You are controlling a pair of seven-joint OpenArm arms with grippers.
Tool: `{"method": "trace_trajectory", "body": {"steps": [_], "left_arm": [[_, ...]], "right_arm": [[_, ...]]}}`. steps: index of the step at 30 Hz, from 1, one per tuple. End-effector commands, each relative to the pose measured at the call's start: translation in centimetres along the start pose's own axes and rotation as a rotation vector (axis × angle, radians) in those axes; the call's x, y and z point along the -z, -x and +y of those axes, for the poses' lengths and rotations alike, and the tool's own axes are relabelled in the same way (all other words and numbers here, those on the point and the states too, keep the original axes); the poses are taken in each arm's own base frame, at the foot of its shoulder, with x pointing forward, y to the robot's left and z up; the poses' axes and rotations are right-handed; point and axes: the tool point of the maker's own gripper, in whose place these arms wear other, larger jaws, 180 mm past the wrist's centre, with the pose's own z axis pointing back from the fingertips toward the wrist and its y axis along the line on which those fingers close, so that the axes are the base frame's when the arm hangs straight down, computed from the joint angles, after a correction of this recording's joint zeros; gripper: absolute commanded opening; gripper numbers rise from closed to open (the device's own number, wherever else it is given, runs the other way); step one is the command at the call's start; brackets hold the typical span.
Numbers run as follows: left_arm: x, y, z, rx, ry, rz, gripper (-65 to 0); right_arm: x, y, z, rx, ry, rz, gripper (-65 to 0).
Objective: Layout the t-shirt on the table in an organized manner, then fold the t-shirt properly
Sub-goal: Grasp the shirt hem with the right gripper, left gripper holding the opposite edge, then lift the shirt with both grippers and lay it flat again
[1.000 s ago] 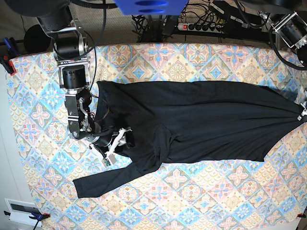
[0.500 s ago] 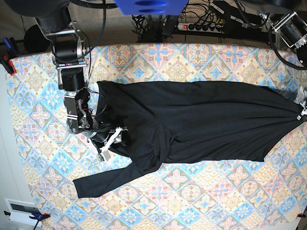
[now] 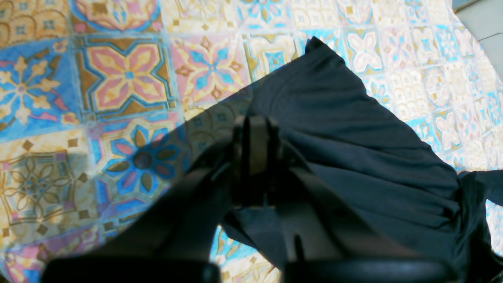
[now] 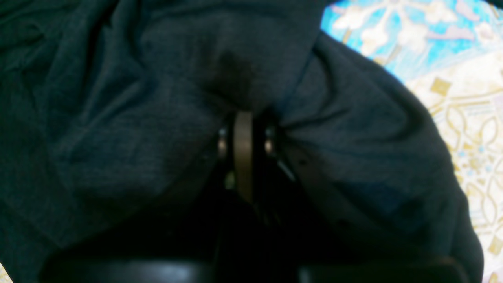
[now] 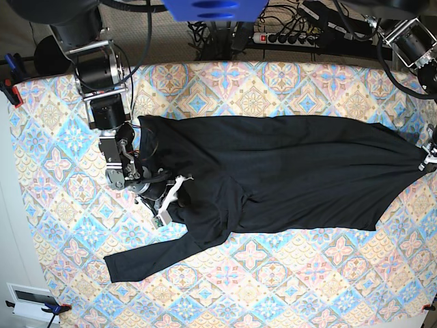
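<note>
T-shirt lies stretched across the middle of the desk, from centre left to the right edge of the base view. Body mostly flat; one long sleeve trails toward the lower left, and fabric is bunched at centre left near the shoulder.

Right gripper, centre left in the base view: closed, pinching a fold of the shirt; its wrist view shows cloth puckered at the tips.

Left gripper, at the right edge: closed on the hem corner, which is pulled to a point; its wrist view shows fabric gathered at the closed tips.

My read: I'm in the layout stage. Shirt is spread lengthwise but not squared. Sleeve and bunched shoulder need flattening. No fold made yet.
</note>
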Motion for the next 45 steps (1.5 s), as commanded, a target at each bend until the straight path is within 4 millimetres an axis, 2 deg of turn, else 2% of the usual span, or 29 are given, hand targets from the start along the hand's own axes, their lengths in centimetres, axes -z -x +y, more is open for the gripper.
{"method": "trace_trajectory", "body": {"steps": [1,5,8,10,12,15,18,19,21,23,25,28,31,33,37,39,41,43,45], "left_arm": [[-0.5,-2.1,-0.4,0.023,0.006,-0.058,-65.0],[-0.4,-2.7,-0.7,0.012,0.016,-0.104,-65.0],[0.4,-3.0,-2.3,0.027,0.045,-0.124,-65.0],[0.7,-3.6,-3.3,0.035,0.067,-0.143,-65.0],[1.0,-4.4,-4.4,0.032,0.089,-0.17,-65.0],[2.7,-5.6,-5.5,-0.025,0.124,-0.177,-65.0],[4.7,-7.1,-6.4,-0.121,0.158,-0.172,-65.0],[5.3,-7.5,-6.6,-0.152,0.169,-0.171,-65.0],[5.9,-9.1,-7.5,-0.2,0.195,-0.196,-65.0],[6.9,-10.5,-8.9,-0.213,0.217,-0.209,-65.0],[7.4,-12.5,-11.0,-0.191,0.234,-0.245,-65.0],[7.8,-15.0,-13.7,-0.168,0.26,-0.287,-65.0],[8.1,-17.7,-17.4,-0.158,0.313,-0.31,-65.0],[7.8,-19.7,-19.4,-0.153,0.342,-0.342,-65.0],[6.9,-23.7,-23.0,-0.165,0.392,-0.396,-65.0],[6.0,-25.3,-24.1,-0.171,0.418,-0.425,-65.0],[5.1,-26.6,-24.9,-0.171,0.439,-0.448,-65.0],[4.5,-27.3,-25.5,-0.172,0.453,-0.457,-65.0],[4.3,-27.5,-25.2,-0.176,0.451,-0.462,-65.0]], "right_arm": [[-0.3,-2.5,0.1,-0.032,-0.005,-0.044,-63.9],[-1.2,-6.7,1.6,-0.113,-0.023,-0.139,-65.0],[-2.3,-9.6,2.8,-0.178,-0.032,-0.188,-65.0],[-3.3,-11.3,2.9,-0.195,-0.022,-0.226,-65.0],[-4.3,-12.6,2.3,-0.193,0.0,-0.254,-65.0],[-5.6,-14.0,0.5,-0.169,0.042,-0.29,-65.0],[-7.6,-20.2,-0.2,-0.214,0.07,-0.389,-65.0],[-7.9,-21.4,-0.5,-0.217,0.078,-0.402,-65.0],[-9.3,-23.1,-2.7,-0.219,0.12,-0.416,-65.0],[-10.5,-25.1,-4.3,-0.22,0.151,-0.436,-65.0],[-11.4,-27.5,-4.8,-0.225,0.165,-0.462,-65.0],[-14.2,-31.1,-6.7,-0.214,0.207,-0.533,-65.0],[-17.3,-34.7,-8.0,-0.21,0.243,-0.606,-65.0],[-19.1,-36.3,-8.9,-0.21,0.266,-0.641,-65.0],[-23.0,-40.4,-9.0,-0.235,0.291,-0.742,-65.0],[-24.4,-41.8,-8.8,-0.248,0.298,-0.773,-65.0],[-25.6,-42.4,-9.1,-0.244,0.309,-0.796,-65.0],[-26.3,-41.9,-10.1,-0.227,0.327,-0.801,-65.0],[-26.2,-40.3,-11.5,-0.196,0.342,-0.787,-65.0]]}}
